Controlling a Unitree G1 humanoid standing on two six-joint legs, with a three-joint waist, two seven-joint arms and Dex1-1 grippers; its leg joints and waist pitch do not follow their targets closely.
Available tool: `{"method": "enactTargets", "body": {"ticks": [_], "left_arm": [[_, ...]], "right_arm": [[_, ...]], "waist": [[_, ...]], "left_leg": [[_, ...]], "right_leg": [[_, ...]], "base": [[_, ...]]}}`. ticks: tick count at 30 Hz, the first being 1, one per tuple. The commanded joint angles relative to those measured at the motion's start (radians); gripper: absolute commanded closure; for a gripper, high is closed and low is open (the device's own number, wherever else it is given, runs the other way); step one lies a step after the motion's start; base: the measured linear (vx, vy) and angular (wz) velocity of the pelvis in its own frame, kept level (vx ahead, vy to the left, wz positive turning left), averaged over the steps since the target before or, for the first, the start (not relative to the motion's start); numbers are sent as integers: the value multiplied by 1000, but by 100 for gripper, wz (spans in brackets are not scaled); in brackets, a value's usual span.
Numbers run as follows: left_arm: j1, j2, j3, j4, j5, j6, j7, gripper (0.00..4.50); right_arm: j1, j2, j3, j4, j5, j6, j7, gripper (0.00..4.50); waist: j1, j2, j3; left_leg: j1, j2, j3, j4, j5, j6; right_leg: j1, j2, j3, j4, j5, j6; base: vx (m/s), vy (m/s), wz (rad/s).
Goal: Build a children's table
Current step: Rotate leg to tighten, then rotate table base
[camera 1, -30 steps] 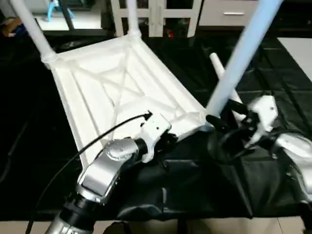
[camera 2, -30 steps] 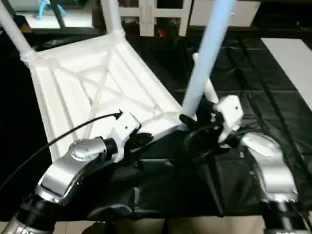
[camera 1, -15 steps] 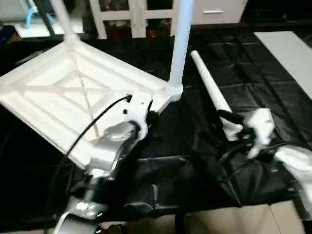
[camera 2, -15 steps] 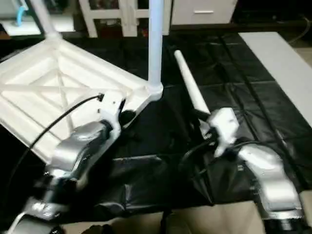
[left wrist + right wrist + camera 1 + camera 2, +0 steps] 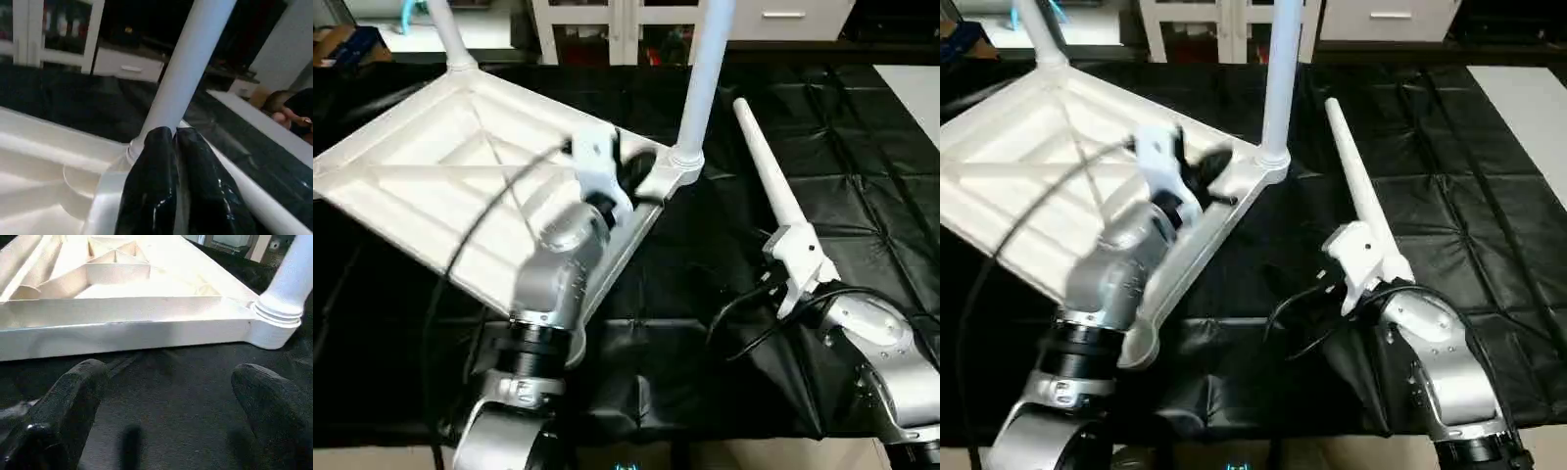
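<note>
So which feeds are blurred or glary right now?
Head views: left gripper and its cable smeared by motion, tabletop and loose leg crisp. Left wrist view: soft overall, with glare streaks on the black fingers. Right wrist view: near fingers out of focus, tabletop edge sharper.

Obstruction, 10 to 12 o'clock: upturned tabletop (image 5: 440, 186) covers the left half of the bench (image 5: 862, 196), with fitted legs rising at its right corner (image 5: 700, 78) and its far corner (image 5: 445, 34). Left hand (image 5: 178, 161), fingers together, sits over the rim just beside the right leg. A loose leg (image 5: 769, 181) lies at 1 o'clock. Right hand (image 5: 171, 396), fingers spread, faces open black cloth before the tabletop's edge. Bench at 2 to 3 o'clock is passable.
</note>
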Motion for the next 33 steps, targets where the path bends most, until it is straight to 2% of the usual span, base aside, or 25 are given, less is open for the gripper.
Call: {"method": "enactTargets", "body": {"ticks": [1,2,3,4,5,6,7,8,9,10,11,12,13,14,15,16,17,18,19,20,21,22,26,27,33], "left_arm": [[26,62,-23,-58,17,34,-53,380],[44,135,-37,-84,45,46,-93,380],[44,135,-37,-84,45,46,-93,380],[76,309,-35,-97,112,35,-173,380],[86,371,-26,-97,133,32,-199,380],[94,433,-3,-93,141,27,-227,380],[102,487,20,-94,141,31,-254,380],[109,528,36,-94,139,39,-276,380],[129,615,68,-89,127,63,-325,380],[173,740,113,-81,110,82,-407,380],[191,773,126,-78,106,80,-433,380],[210,803,137,-80,99,90,-451,380],[210,803,137,-80,99,90,-451,380],[213,808,138,-80,97,93,-453,380],[279,879,155,-103,64,119,-522,380],[306,905,160,-112,58,129,-551,380],[345,937,173,-123,54,136,-590,380],[368,957,184,-128,52,150,-613,380],[384,972,193,-130,52,158,-625,380],[394,983,196,-130,48,161,-634,380],[405,997,198,-130,43,163,-645,380],[445,1039,197,-138,26,200,-689,380],[505,1077,176,-163,13,227,-745,380],[523,1080,159,-174,12,224,-755,380],[578,1013,-4,-269,21,252,-759,380]], "right_arm": [[11,5,18,2,-13,-6,-9,0],[10,9,24,1,-15,-5,-10,0],[10,9,24,1,-15,-5,-10,0],[10,14,37,-5,-20,-5,-9,0],[10,16,40,-7,-21,-4,-8,0],[10,20,43,-9,-22,-3,-8,0],[8,24,46,-8,-25,-2,-9,0],[6,26,50,-4,-29,-3,-10,0],[-4,35,57,11,-39,-5,-20,0],[-31,54,69,42,-60,-8,-44,0],[-42,61,72,54,-68,-7,-55,0],[-57,68,79,69,-78,-10,-66,0],[-57,68,79,69,-78,-10,-66,0],[-60,69,80,72,-79,-11,-67,0],[-115,90,95,125,-103,-15,-94,0],[-137,101,98,145,-108,-13,-104,0],[-165,113,103,172,-115,-11,-110,0],[-185,121,108,192,-124,-14,-110,0],[-201,125,114,210,-133,-20,-110,0],[-212,129,116,222,-137,-23,-111,0],[-223,133,118,237,-142,-27,-113,0],[-269,150,123,301,-156,-48,-122,0],[-322,167,131,387,-178,-78,-137,0],[-339,175,135,416,-184,-86,-142,0],[-434,225,169,621,-235,-144,-149,0]], "waist": [[0,-13,-62],[-2,-11,-58],[-5,-11,-59],[-4,-7,-61],[-8,-5,-60],[-20,-2,-57],[-18,4,-60],[-18,4,-60],[-18,6,-59],[-15,1,-59],[-15,4,-63],[-29,3,-60],[-29,10,-58],[-29,10,-58],[-20,8,-62],[-23,8,-61],[-18,8,-62],[-22,3,-59],[-19,11,-59],[-19,9,-59],[-15,10,-59],[-13,2,-59],[-13,-1,-56],[-9,1,-57],[-8,5,-57]], "left_leg": [[14,9,8,-61,-131,159],[12,7,8,-64,-150,143],[13,6,6,-68,-181,111],[18,6,3,-70,-190,92],[16,5,0,-73,-193,83],[10,2,-1,-77,-194,57],[24,2,3,-73,-201,38],[24,2,3,-73,-201,38],[28,2,5,-75,-186,33],[21,-1,3,-76,-171,30],[23,-1,1,-75,-156,27],[16,-3,-1,-79,-147,25],[32,0,6,-76,-144,21],[32,0,6,-76,-144,21],[39,1,10,-73,-118,27],[27,0,9,-78,-102,31],[35,2,12,-75,-106,31],[27,1,11,-78,-107,35],[36,3,12,-78,-110,31],[39,4,14,-77,-107,30],[37,2,13,-76,-100,26],[39,2,15,-76,-100,23],[38,1,15,-80,-114,16],[41,2,17,-76,-108,16],[37,1,18,-75,-107,16]], "right_leg": [[79,-26,12,-56,-230,-237],[79,-25,12,-58,-258,-224],[79,-26,14,-60,-297,-197],[76,-26,14,-62,-311,-174],[76,-26,14,-58,-314,-164],[80,-22,13,-56,-314,-153],[71,-21,14,-60,-306,-157],[71,-21,14,-60,-306,-157],[67,-17,17,-53,-241,-187],[73,-19,16,-46,-220,-194],[72,-21,15,-39,-210,-198],[76,-20,14,-37,-197,-199],[64,-15,16,-41,-171,-212],[64,-15,16,-41,-171,-212],[63,-15,16,-34,-111,-242],[72,-17,16,-26,-96,-250],[66,-18,16,-29,-96,-252],[72,-20,17,-25,-105,-250],[67,-21,18,-27,-108,-250],[65,-20,18,-26,-98,-253],[67,-20,18,-22,-81,-258],[67,-20,19,-22,-73,-259],[70,-22,22,-23,-92,-260],[67,-22,22,-20,-71,-263],[71,-21,23,-17,-55,-278]], "base": [[0,0,0],[0,0,0],[0,0,0],[0,0,0],[0,0,0],[0,0,0],[0,0,0],[0,0,0],[0,0,0],[0,0,0],[0,0,0],[0,0,0],[0,0,0],[0,0,0],[0,0,0],[0,0,0],[0,0,0],[0,0,0],[0,0,0],[0,0,0],[0,0,0],[0,0,0],[0,0,0],[0,0,0],[0,0,0]]}}
